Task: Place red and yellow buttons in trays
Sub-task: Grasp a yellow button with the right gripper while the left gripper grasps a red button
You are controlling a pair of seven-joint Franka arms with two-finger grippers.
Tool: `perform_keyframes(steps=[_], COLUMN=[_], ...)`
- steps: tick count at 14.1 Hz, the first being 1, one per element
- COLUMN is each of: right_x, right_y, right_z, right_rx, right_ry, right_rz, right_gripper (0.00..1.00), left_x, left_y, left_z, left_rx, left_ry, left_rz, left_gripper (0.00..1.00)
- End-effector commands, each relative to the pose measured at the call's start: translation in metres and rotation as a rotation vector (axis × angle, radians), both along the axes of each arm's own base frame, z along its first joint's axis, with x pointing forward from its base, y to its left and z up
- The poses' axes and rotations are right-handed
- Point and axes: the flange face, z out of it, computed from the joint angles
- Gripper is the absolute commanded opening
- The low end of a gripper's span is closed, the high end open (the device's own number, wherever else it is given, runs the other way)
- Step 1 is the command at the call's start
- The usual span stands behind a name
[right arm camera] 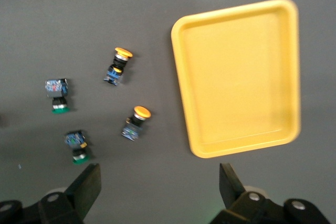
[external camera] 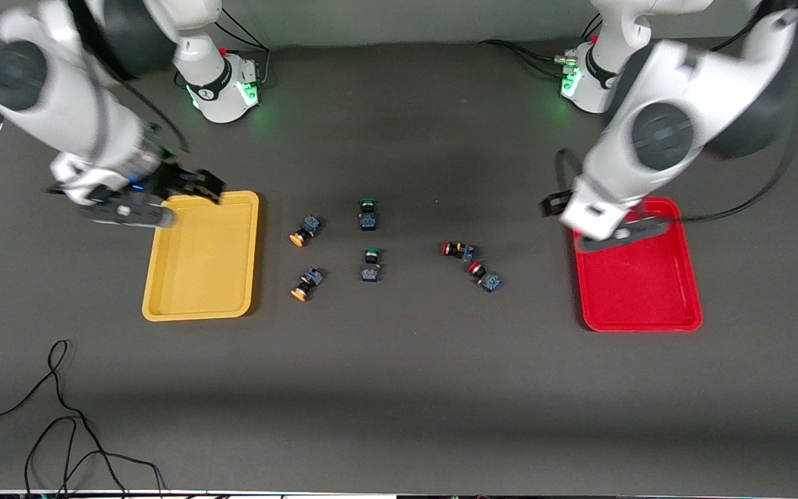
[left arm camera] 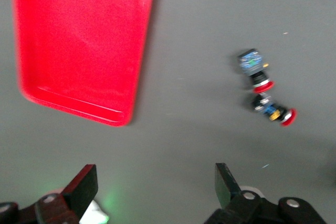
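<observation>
A dark grey matte table (external camera: 399, 388) fills nearly the whole scene. A thin black cable (external camera: 59, 423) loops loosely across the table's corner nearest the front camera. Along the table's farthest edge runs a pale wall strip (external camera: 399, 21).

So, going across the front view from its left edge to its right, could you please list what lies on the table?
Yellow tray → two orange-capped buttons → two green-capped buttons → two red-capped buttons → red tray.
</observation>
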Motion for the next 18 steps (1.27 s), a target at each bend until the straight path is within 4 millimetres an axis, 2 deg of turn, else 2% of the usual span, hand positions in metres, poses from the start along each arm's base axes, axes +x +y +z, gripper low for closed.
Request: perform_keyframes(steps=[1,3,5,6,7,9,12,15,17,18], right_x=[-0.025,-0.041,-0.039,-0.037,-0.040,-0.041,-0.052,-0.065,-0.069,-0.071], right_y=[0.019,0.032,0.038,0.047,0.061,0.068,0.067,0.058,0.056,0.055], right_z=[-0.074,-0.131,-0.179,-0.202,-0.227,-0.262,-0.289,-0.302,-0.308,-0.310], right_rx=[-0.016,0.000,0.017,0.033,0.047,0.069,0.059,0.036,0.026,0.022], right_ry=[-0.020,-0.053,-0.044,-0.045,-0.047,-0.047,-0.016,0.010,0.025,0.030], right_rz=[-0.096,-0.172,-0.246,-0.280,-0.302,-0.351,-0.370,-0.376,-0.377,-0.377], right_gripper=[1.00,1.00,1.00,1.00,1.00,1.00,1.00,1.00,0.98,0.94], left_x=[-0.001,0.000,0.009,0.014,0.018,0.016,0.012,-0.006,-0.009,-0.009], left_y=[-0.064,-0.093,-0.102,-0.105,-0.110,-0.126,-0.130,-0.139,-0.140,-0.140], left_z=[-0.073,-0.120,-0.172,-0.193,-0.209,-0.223,-0.236,-0.244,-0.244,-0.244], left_rx=[0.012,-0.005,-0.019,-0.025,-0.017,-0.011,-0.004,0.032,0.035,0.035], left_ry=[0.012,-0.011,-0.015,-0.012,-0.004,0.007,0.007,0.031,0.031,0.030], left_rz=[0.094,0.210,0.365,0.444,0.500,0.543,0.589,0.563,0.554,0.551], left_gripper=[0.99,0.99,0.99,0.99,0.99,0.98,0.96,0.90,0.76,0.60])
